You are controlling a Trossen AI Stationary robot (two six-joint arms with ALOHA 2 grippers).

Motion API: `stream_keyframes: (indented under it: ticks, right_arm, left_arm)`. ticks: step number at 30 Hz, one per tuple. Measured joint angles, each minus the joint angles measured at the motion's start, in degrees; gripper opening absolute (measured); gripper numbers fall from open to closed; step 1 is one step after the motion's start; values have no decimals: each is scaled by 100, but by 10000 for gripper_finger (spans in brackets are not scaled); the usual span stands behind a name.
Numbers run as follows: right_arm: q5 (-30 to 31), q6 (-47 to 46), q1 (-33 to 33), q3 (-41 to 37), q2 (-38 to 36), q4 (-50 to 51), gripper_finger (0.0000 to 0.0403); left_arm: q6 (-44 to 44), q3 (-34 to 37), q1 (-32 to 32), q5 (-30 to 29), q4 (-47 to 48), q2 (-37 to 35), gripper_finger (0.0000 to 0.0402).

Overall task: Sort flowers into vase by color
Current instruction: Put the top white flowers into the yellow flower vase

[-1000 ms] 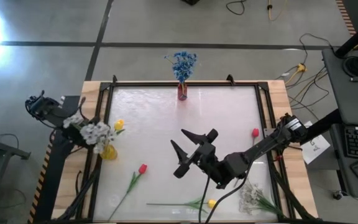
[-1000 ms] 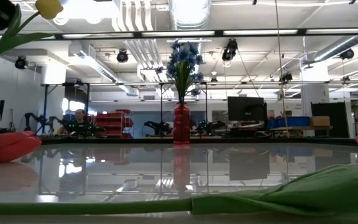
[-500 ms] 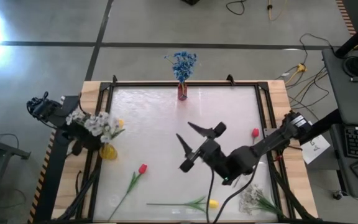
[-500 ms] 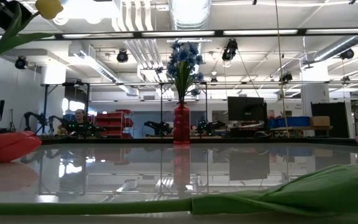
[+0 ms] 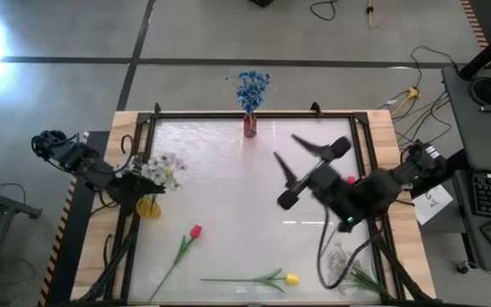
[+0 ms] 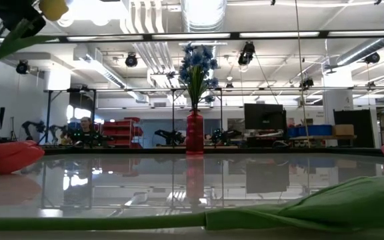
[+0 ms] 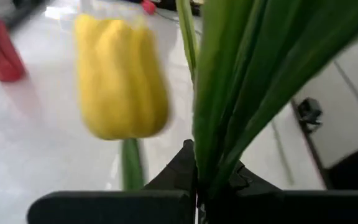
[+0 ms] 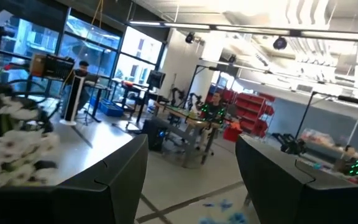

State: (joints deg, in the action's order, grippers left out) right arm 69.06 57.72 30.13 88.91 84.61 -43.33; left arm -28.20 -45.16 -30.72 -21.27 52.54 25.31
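Observation:
My left gripper [image 5: 135,183] is shut on a bushy white spray [image 5: 162,169] at the table's left edge, above a yellow vase [image 5: 147,207]. A yellow tulip [image 7: 120,78] stands right beside the held stems. My right gripper [image 5: 309,175] is open and empty, raised over the table's right half. A red vase [image 5: 250,128] at the far edge holds blue blossoms [image 5: 251,85]. A red tulip [image 5: 194,231] and a yellow tulip [image 5: 291,278] lie flat on the table near the front. Another red tulip [image 5: 349,181] and a second white spray [image 5: 346,271] lie at the right. My left gripper pinches the white spray's green stems and leaves [image 7: 213,158] between its two fingers, below the blooms. The fingers come from the table's left side. The blooms stand up beyond the fingers, over the yellow vase. The stems' lower end is hidden.
A black frame [image 5: 361,136] runs round the glossy white table top, with wooden borders outside it. In the low view a green leaf [image 6: 312,207] lies close to the camera. Cables and a desk stand beyond the right edge.
My right gripper has swung from the table's middle toward the right and far edges, staying open. My left gripper has carried the white spray a little toward the table's right and far side, and the blooms now cover the yellow tulip in the high view.

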Motion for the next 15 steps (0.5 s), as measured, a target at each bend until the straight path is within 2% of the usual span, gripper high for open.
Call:
stream_keyframes:
  ticks: [6, 11, 15]
  right_arm:
    - [6, -34, 77, -208, -553, 459, 235]
    - [-2, -767, 74, -243, -676, 1465, 235]
    - [-10, -947, 66, -248, -597, 1601, 235]
  left_arm:
    - [-523, -92, -330, 94, -58, 346, 0]
    - [-895, -86, -848, -52, 709, 474, 0]
    - [-588, -197, -1051, -428, 753, 530, 0]
